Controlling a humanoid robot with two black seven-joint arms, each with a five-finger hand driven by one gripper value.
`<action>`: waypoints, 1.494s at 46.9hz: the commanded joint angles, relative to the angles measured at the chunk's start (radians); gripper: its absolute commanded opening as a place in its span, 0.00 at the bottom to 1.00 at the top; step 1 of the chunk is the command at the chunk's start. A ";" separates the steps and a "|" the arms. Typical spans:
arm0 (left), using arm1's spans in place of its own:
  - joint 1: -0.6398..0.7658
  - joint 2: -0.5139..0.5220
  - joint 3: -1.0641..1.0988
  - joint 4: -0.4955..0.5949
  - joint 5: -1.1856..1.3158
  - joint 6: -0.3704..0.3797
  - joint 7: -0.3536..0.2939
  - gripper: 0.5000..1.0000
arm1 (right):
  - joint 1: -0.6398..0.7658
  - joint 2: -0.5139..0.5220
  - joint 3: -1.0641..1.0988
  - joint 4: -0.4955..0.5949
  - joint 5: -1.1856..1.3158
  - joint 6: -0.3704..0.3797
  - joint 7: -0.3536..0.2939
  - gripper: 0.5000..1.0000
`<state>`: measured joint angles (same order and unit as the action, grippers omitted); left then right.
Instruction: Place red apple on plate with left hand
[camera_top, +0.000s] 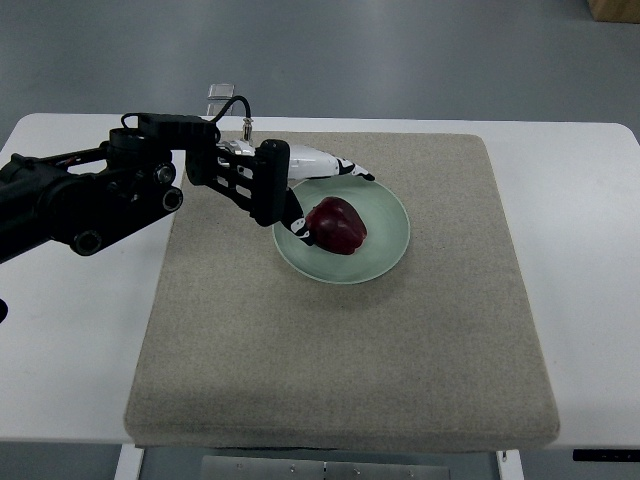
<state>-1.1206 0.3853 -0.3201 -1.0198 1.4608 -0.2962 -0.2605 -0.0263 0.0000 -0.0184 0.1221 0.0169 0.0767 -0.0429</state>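
A dark red apple (337, 226) sits on a pale green plate (393, 243) at the back middle of the beige mat. My left hand (327, 202) reaches in from the left and hovers at the plate's left rim. Its white fingers (340, 168) stretch out straight over the plate's back edge, above the apple. The thumb (298, 228) lies close against the apple's left side. The fingers are spread and do not wrap around the apple. The right arm is out of view.
The beige mat (350, 350) covers most of a white table (585, 260). A small clear stand (222, 96) is at the table's back edge behind the arm. A grey floor lies beyond.
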 joint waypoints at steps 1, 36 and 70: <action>-0.024 0.030 -0.002 0.021 -0.169 0.000 0.000 0.99 | 0.000 0.000 0.000 0.001 0.000 0.000 0.000 0.86; 0.004 0.303 -0.007 0.156 -1.255 -0.102 0.004 0.99 | 0.000 0.000 0.000 -0.001 0.000 0.000 0.000 0.86; 0.090 0.291 -0.023 0.357 -2.030 -0.315 0.362 1.00 | 0.000 0.000 0.000 0.001 -0.002 0.000 0.000 0.86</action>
<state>-1.0395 0.6754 -0.3342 -0.6606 -0.5344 -0.6101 0.0753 -0.0257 0.0000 -0.0184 0.1223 0.0169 0.0767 -0.0430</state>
